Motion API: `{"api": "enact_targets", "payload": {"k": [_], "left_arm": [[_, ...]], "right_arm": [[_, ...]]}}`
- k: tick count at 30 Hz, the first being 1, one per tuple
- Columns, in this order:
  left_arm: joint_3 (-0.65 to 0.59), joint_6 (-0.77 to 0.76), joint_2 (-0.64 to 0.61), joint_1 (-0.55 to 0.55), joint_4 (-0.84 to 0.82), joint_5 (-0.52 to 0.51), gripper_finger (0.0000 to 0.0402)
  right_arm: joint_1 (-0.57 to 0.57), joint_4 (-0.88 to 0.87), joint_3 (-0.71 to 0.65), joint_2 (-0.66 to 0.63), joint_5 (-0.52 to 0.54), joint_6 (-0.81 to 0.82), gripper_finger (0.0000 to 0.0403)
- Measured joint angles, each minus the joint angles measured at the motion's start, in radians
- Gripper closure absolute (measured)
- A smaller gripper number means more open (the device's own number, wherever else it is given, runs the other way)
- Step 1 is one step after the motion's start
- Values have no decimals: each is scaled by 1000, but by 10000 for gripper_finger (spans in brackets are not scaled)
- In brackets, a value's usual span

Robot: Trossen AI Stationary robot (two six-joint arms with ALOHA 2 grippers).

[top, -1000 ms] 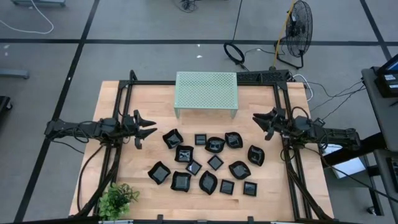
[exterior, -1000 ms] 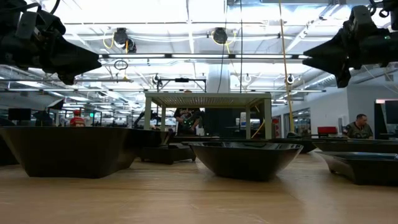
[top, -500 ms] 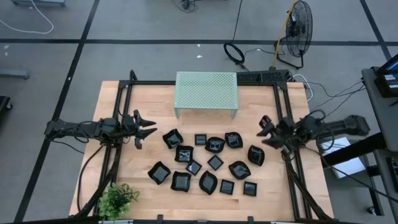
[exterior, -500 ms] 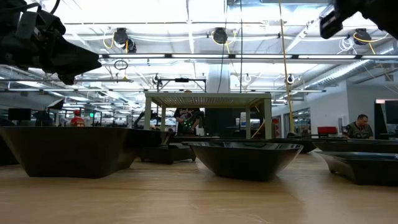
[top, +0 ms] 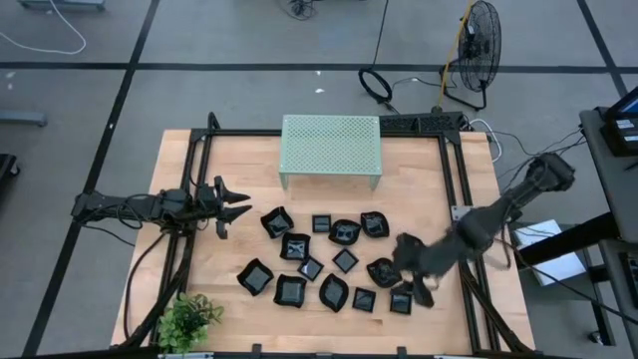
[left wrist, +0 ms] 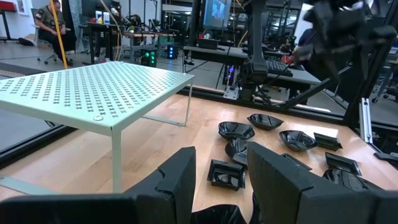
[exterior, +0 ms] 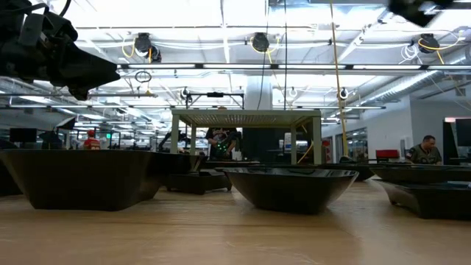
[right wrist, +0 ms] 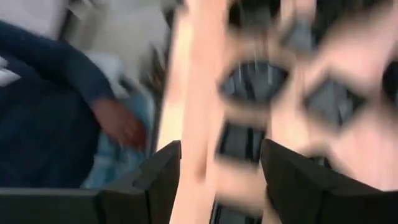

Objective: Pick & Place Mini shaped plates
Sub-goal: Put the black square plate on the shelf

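Observation:
Several small glossy black plates (top: 329, 259) of mixed shapes rest flat on the wooden table in a loose cluster, in front of the pale green perforated stand (top: 331, 148). The left wrist view shows them (left wrist: 236, 130) past the stand (left wrist: 93, 93). My left gripper (top: 237, 207) hovers open left of the cluster, its fingers pointing at it (left wrist: 221, 180). My right gripper (top: 412, 274) is blurred by motion over the cluster's near right plates, and it is open (right wrist: 221, 180). In the low view only a bit of it (exterior: 412, 7) shows at the top, well above the plates (exterior: 291, 188).
A small green plant (top: 187, 317) stands at the table's near left corner. Black frame rails (top: 461, 199) run along both sides of the table. The table's left half is partly bare wood (top: 219, 259). A blurred dark blue sleeve and hand (right wrist: 118, 124) show in the right wrist view.
My right arm has swung fast from the table's right side toward the near edge and the plates. Its gripper has turned to point toward the table's left and has come over the cluster's near right plates. The plates have not moved.

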Motion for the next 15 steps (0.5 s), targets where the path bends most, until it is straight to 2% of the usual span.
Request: {"api": "enact_targets", "payload": {"k": [4, 7, 11, 15], "left_arm": [[0, 0, 0, 0, 0, 0, 256], [0, 0, 0, 0, 0, 0, 256], [0, 0, 0, 0, 0, 0, 256], [0, 0, 0, 0, 0, 0, 256]], "right_arm": [[75, -200, 47, 115, -2, 210, 205], [106, -265, 24, 165, -2, 308, 206], [117, -247, -45, 194, -2, 342, 206], [117, -153, -122, 194, -2, 343, 207]]}}
